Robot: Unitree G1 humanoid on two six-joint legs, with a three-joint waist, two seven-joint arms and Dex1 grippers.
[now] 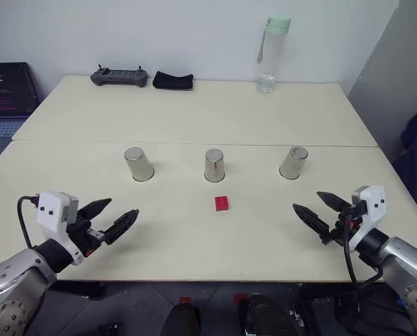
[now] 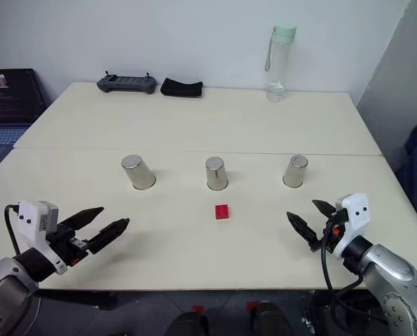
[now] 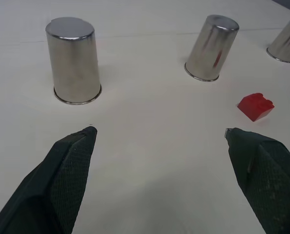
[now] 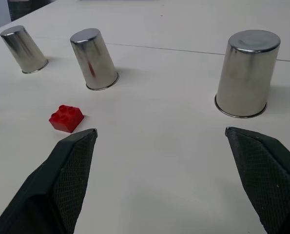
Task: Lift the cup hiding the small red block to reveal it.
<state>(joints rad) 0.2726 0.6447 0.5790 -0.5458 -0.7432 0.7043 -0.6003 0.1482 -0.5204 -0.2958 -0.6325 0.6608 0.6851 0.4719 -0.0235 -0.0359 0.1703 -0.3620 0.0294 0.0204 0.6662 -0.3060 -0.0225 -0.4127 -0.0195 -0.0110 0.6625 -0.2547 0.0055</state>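
Observation:
Three identical steel cups stand upside down in a row across the table: left cup (image 1: 139,164), middle cup (image 1: 214,166), right cup (image 1: 293,163). The small red block (image 1: 222,203) lies uncovered on the table just in front of the middle cup, touching none of them. My left gripper (image 1: 122,208) hovers open near the front left, short of the left cup (image 3: 74,61), with nothing between its fingers. Near the front right my right gripper (image 1: 307,201) is also open and empty, short of the right cup (image 4: 245,73). The block (image 4: 66,118) sits between the two grippers.
At the table's far edge stand a clear bottle with a green cap (image 1: 272,54), a grey controller (image 1: 119,76) and a black pouch (image 1: 173,80). A laptop (image 1: 6,98) sits off the far left. A seam (image 1: 194,143) runs across the table behind the cups.

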